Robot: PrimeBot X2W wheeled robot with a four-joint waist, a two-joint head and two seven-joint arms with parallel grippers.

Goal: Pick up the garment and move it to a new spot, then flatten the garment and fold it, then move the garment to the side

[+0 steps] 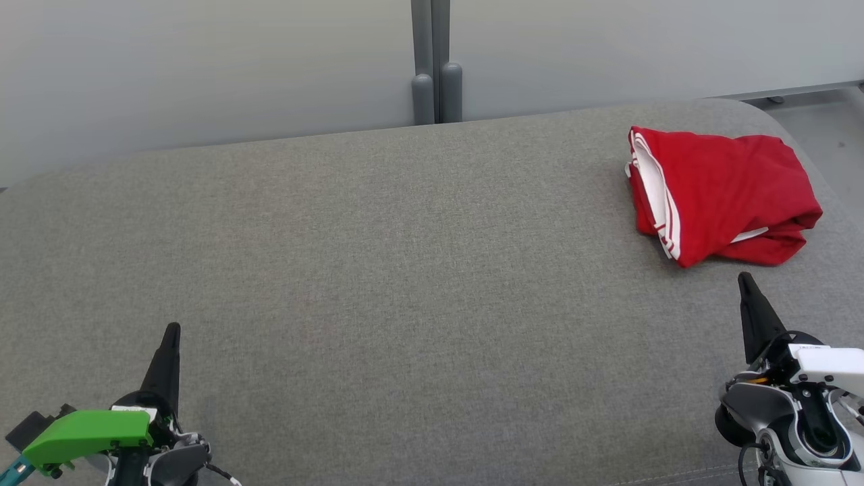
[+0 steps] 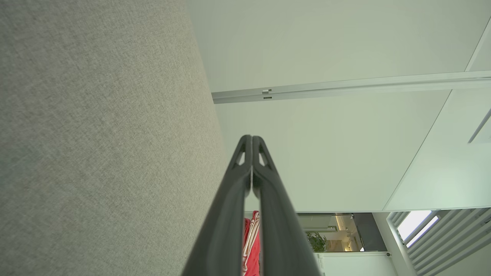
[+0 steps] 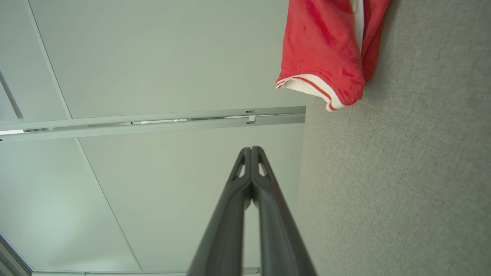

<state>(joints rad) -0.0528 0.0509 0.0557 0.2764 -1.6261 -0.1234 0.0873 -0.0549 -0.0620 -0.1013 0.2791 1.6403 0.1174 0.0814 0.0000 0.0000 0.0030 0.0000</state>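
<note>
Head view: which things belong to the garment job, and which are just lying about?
Job: red garment, bundled far right on the grey padded surface; left pincer and right pincer, both shut, empty.
Just there: twin grey posts; pale wall panels.

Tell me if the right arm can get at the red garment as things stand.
Probably yes. The right tool sits shut just short of the red garment, with only bare grey surface between them. It would need to open first.

Grey fabric-covered tabletop (image 1: 378, 270), corners rounded. Near its far right corner, 1 loosely folded red garment (image 1: 722, 196) with white trim.
</note>
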